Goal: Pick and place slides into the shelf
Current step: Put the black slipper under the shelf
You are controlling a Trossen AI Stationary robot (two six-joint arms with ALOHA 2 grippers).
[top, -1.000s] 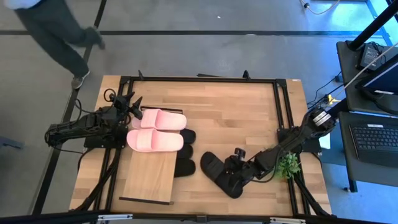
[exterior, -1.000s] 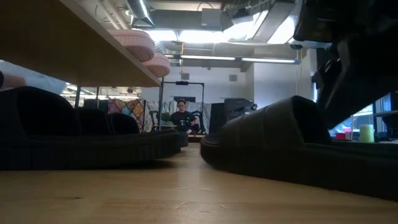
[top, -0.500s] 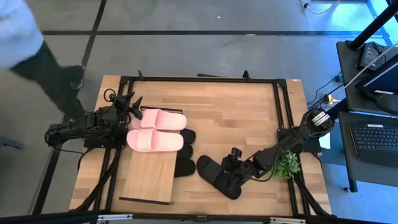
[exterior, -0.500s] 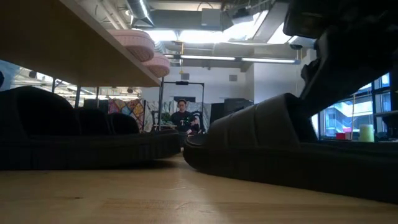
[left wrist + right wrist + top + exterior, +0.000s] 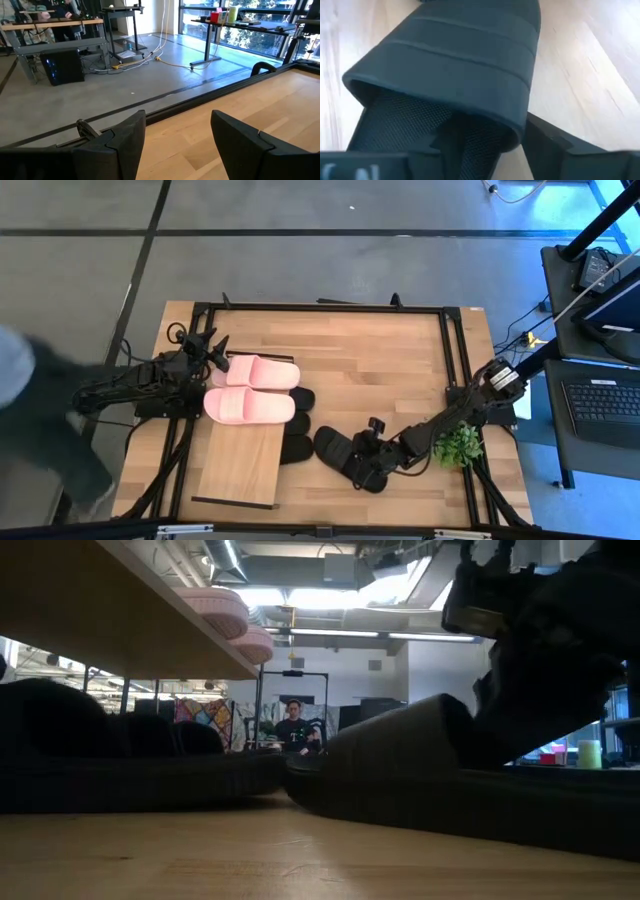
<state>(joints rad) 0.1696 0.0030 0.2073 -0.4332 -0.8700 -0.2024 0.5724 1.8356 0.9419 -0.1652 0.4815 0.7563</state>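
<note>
My right gripper (image 5: 372, 452) is closing on a matte black slide (image 5: 343, 454) on the table, right of the shelf (image 5: 240, 465). In the low view that slide (image 5: 420, 770) sits close to the black slides (image 5: 100, 760) under the plank. The two pale pink slides (image 5: 250, 405) lie on their soles on the plank's far end. The toe ends of the black slides (image 5: 299, 448) stick out from under the plank's right edge. My left gripper (image 5: 218, 352) is open, just left of the pink pair, touching nothing. My right gripper (image 5: 497, 142) has yet to grip the black slide's broad strap (image 5: 470, 85), one finger (image 5: 452, 142) under the strap inside the foot opening and the other finger (image 5: 545, 145) outside it. It comes low from the table's right, slanting down. The slide's sole rests on the table.
A small green plant (image 5: 462, 445) stands beside my right arm near the table's right edge. A person (image 5: 30, 410) moves on the floor left of the table. Bare wood (image 5: 380, 370) lies on the far half of the table, right of the shelf.
My right gripper has moved toward the table's left, pushing the black slide along the table toward the shelf; its front end now nearly meets the black slides under the plank. The person has walked along the table's left side toward the near end.
</note>
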